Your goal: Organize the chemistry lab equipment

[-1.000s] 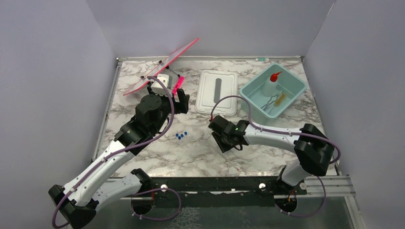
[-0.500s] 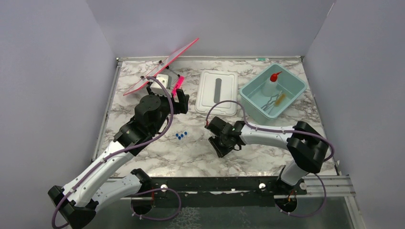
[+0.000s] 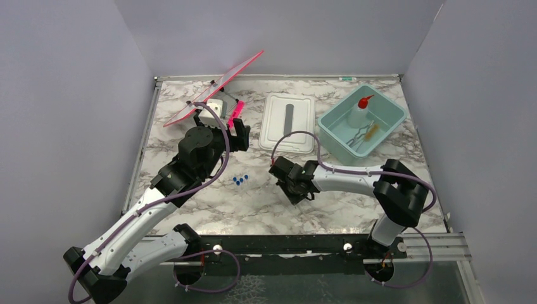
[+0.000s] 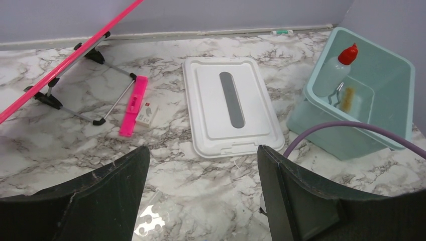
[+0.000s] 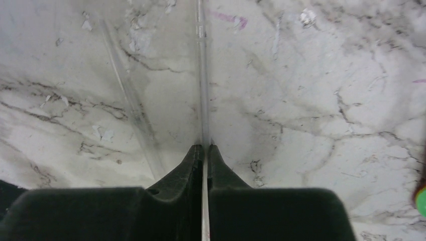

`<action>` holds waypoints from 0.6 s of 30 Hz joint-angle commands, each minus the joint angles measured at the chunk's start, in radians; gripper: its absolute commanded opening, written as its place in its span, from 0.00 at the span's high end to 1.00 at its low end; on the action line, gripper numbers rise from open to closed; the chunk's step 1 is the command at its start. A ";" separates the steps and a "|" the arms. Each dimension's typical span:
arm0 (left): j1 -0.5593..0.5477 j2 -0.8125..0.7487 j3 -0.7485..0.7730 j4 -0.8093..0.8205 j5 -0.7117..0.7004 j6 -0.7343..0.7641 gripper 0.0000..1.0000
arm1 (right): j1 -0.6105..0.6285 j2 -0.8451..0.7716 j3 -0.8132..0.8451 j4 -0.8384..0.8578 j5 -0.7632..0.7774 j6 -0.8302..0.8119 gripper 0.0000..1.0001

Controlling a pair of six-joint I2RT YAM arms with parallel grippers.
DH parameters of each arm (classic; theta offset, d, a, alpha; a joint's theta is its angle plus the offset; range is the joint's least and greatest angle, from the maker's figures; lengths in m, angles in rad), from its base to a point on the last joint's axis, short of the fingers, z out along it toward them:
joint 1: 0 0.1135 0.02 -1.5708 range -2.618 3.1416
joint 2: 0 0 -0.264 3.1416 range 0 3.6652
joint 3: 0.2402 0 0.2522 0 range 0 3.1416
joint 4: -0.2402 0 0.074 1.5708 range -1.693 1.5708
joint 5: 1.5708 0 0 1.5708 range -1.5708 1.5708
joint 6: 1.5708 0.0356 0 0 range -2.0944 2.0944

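Note:
My right gripper [image 5: 206, 148] is low over the marble and shut on a thin clear rod [image 5: 202, 75] that runs straight out ahead of the fingertips. A second clear rod [image 5: 128, 90] lies just left of it, and a green tip [image 5: 421, 198] shows at the right edge. From above, that gripper [image 3: 292, 185] sits mid-table, right of several blue caps [image 3: 239, 180]. My left gripper [image 4: 203, 155] hangs open and holds nothing. The white squeeze bottle [image 3: 358, 114], tan brush [image 3: 372, 131] and metal tweezers [image 3: 358, 137] are in the teal tub [image 3: 391, 107].
A white lid [image 3: 288, 123] lies flat between the tub and a pink tilted stand [image 3: 215, 85] at the back left. A purple cable [image 4: 341, 128] arcs in front of the tub. Grey walls enclose the table on three sides.
My right gripper has come down a little and closed its jaws on the clear rod. The left arm has stayed still.

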 commanded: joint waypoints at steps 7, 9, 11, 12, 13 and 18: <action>0.000 -0.018 0.016 -0.002 -0.030 0.022 0.19 | -0.006 -0.057 0.046 -0.008 0.278 0.049 0.99; 0.001 -0.019 0.021 -0.002 -0.025 0.021 0.19 | -0.006 -0.120 0.073 -0.007 0.315 0.045 0.99; -0.001 -0.021 0.030 0.004 0.008 0.042 0.19 | -0.009 -0.183 0.121 -0.011 0.347 0.043 1.00; 0.000 -0.024 0.039 0.008 0.040 0.067 0.19 | -0.015 -0.208 0.172 -0.028 0.346 0.041 0.99; 0.000 -0.027 0.051 0.011 0.062 0.087 0.19 | -0.020 -0.229 0.225 -0.043 0.342 0.032 0.99; 0.000 -0.037 0.103 0.003 0.069 0.138 0.19 | -0.044 -0.259 0.472 -0.121 0.437 0.031 0.99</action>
